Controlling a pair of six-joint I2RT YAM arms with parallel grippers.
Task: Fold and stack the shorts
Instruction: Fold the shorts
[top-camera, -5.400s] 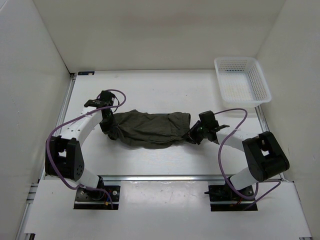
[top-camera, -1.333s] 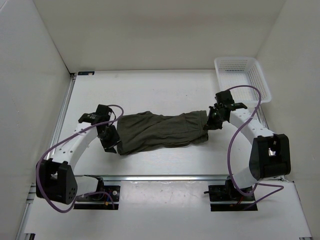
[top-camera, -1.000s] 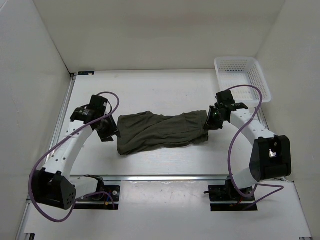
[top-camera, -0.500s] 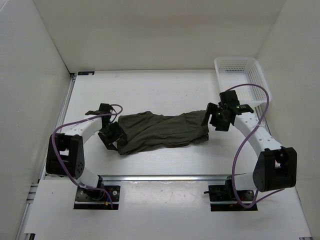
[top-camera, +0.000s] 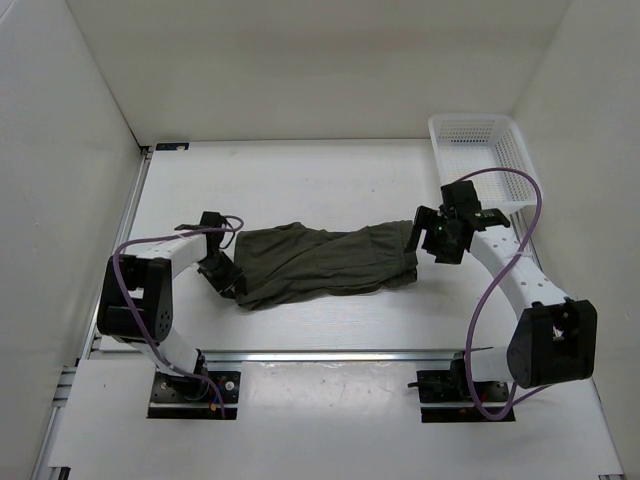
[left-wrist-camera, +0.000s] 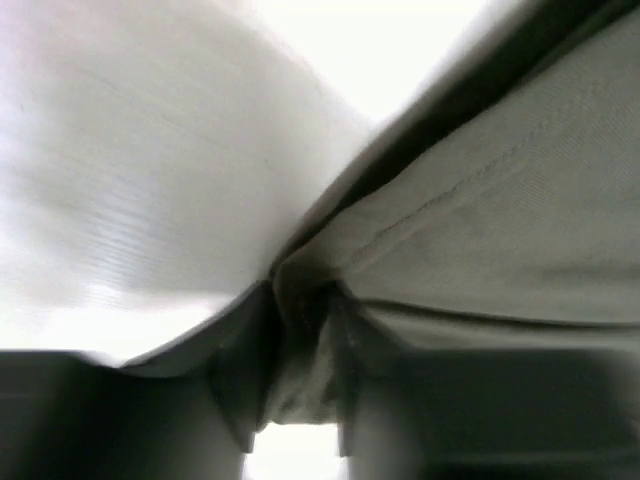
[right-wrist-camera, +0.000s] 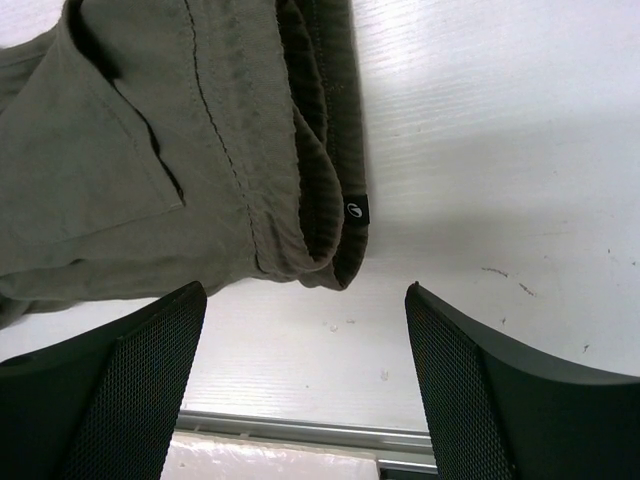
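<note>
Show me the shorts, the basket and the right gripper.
shorts (top-camera: 320, 262), top external view, middle of the fabric.
white mesh basket (top-camera: 524, 158), top external view, right wall.
right gripper (right-wrist-camera: 303, 300), right wrist view, midway between fingertips.

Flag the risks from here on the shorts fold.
1. The left pincer grips only a thin bunch at the edge of the shorts; it may slip or lift one layer only.
2. The right pincer is open over the ribbed band, holding nothing; if the left pulls alone, the cloth likely drags and bunches.
3. The shorts lie twisted and wrinkled, so a fold now may come out lopsided.
</note>
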